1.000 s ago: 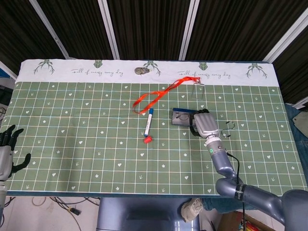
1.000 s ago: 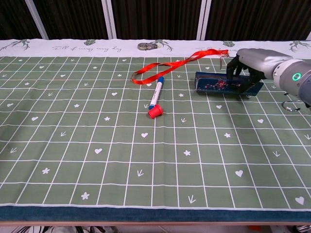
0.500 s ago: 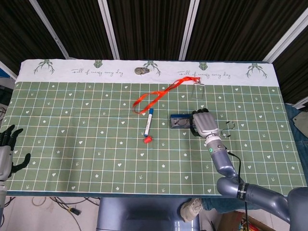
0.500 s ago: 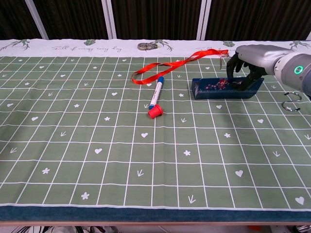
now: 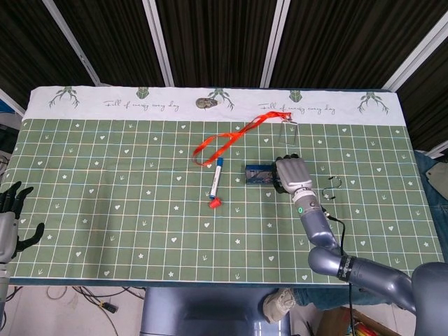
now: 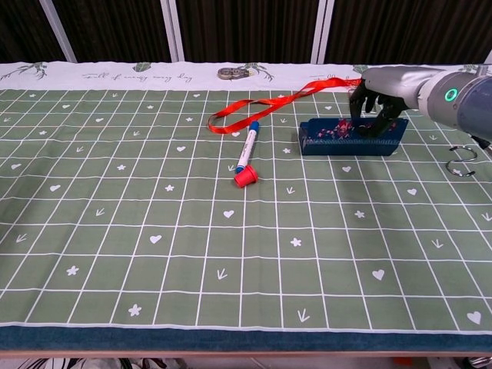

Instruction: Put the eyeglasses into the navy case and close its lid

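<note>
The navy case (image 5: 257, 174) (image 6: 347, 139) lies on the green mat right of centre, a reddish pattern showing on its lid. My right hand (image 5: 291, 174) (image 6: 377, 98) sits over the case's right end, fingers curled down onto it, gripping it. The eyeglasses cannot be made out in either view; the closed lid hides the case's inside. My left hand (image 5: 12, 218) hangs off the table's near left corner, fingers spread and holding nothing.
A red lanyard (image 5: 229, 141) (image 6: 273, 104) with a clear badge holder (image 5: 288, 130) lies just behind the case. A blue marker (image 5: 216, 179) (image 6: 247, 151) with a red cap lies to the left. A metal ring (image 5: 333, 187) (image 6: 460, 164) lies to the right.
My right hand has tipped the navy case almost in place, and the case's lid now faces the chest camera more. The left hand has stayed put.
</note>
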You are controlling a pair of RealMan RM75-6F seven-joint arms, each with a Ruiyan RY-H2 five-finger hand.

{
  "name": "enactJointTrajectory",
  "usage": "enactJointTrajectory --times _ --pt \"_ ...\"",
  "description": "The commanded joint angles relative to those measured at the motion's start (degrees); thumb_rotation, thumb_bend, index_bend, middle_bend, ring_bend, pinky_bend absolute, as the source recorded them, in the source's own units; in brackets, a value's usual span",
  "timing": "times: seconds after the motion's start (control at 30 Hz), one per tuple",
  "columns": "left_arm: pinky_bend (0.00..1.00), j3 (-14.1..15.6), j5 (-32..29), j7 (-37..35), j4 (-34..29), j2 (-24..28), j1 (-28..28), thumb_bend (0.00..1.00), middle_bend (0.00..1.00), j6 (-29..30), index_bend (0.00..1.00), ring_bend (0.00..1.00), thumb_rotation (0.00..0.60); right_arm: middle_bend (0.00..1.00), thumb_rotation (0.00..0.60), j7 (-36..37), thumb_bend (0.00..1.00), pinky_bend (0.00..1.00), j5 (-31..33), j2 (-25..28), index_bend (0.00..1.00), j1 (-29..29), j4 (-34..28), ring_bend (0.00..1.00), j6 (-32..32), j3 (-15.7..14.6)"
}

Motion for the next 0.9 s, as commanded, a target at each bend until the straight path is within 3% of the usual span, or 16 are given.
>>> enactJointTrajectory --times 0.03,0.9 --pt "0.00 0.0 0.0 0.0 0.0 0.0 0.0 0.36 0.00 -0.1 0.12 0.00 0.600 0.34 0.600 -0.6 0.58 0.20 0.9 -0.1 0.71 0.6 0.1 0.27 0.4 -0.1" --pt "0.00 0.0 0.0 0.7 0.3 -0.2 0.0 0.36 0.00 0.3 0.12 0.00 0.600 0.33 0.600 -5.7 0.58 0.20 11.6 -2.0 0.71 7.1 6.6 0.26 -2.3 -0.8"
